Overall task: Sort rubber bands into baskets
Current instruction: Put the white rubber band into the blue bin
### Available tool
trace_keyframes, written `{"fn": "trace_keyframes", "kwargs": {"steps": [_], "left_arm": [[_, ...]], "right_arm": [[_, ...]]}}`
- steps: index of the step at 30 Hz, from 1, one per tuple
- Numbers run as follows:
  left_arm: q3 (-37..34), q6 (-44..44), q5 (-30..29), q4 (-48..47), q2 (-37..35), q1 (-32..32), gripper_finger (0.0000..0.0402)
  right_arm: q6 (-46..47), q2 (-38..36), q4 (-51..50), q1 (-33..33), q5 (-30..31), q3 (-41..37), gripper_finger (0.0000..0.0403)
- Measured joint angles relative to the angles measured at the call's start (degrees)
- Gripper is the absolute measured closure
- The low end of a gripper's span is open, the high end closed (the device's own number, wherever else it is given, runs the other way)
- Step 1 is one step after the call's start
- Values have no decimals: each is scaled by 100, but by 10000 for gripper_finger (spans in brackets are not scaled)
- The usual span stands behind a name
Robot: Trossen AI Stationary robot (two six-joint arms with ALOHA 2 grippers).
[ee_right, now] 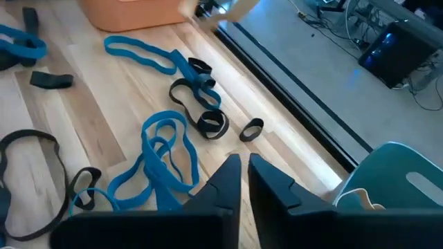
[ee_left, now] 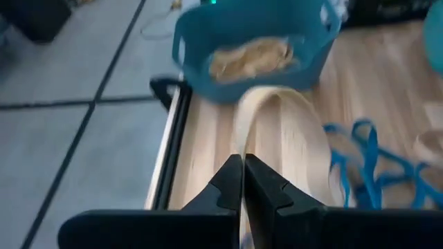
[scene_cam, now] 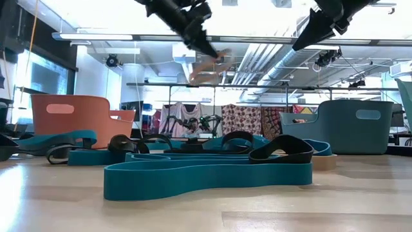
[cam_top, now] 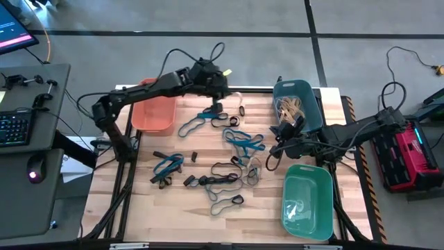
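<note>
A tan rubber band (ee_left: 277,131) hangs as a wide pale loop from the left claw (ee_left: 243,181), whose fingers are pressed together on it; the claw is up in the air over the far edge of the bench (cam_top: 139,208), about midway between the orange-salmon basket (cam_top: 152,111) that sits at the far left corner and the dark teal-blue basket. In the low view the same band (scene_cam: 209,67) dangles below the raised claw, clear of the wood.

Most of the other rubber bands (cam_top: 229,160) lie scattered across the middle of the bench: blue loops (ee_right: 159,166) tangled together, black ones (ee_right: 211,123) beside them, some small and some long. A long blue band (scene_cam: 206,177) lies flat near the front edge.

The dark teal-blue basket (cam_top: 298,101) stands at the far right corner with a heap of tan bands (ee_left: 252,55) inside. The lighter green basket (cam_top: 309,201) stands near the front right corner, well apart from the orange-salmon one.

The right claw (ee_right: 241,173) hovers above the right half of the bench, just beside the dark teal-blue basket, between it and the scattered bands; its fingers stand almost together with a thin gap, and nothing shows between them
</note>
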Motion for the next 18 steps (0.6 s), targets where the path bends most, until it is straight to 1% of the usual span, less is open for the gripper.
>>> {"fn": "trace_keyframes", "kwargs": {"steps": [4,8,11,15,18], "left_arm": [[760,49,81,-165,597,-179,401],[1474,41,499,-296,1226,-233,401],[1924,-47,971,-287,1606,-231,401],[2229,-101,1544,-174,1912,-229,401],[2276,-106,1721,-56,1975,-231,401]], "right_arm": [[19,0,-24,0,101,0,348],[161,0,-30,-16,381,0,307],[298,0,-34,-88,466,0,283],[292,0,-29,-284,468,0,261],[168,0,4,-480,565,0,250]]}}
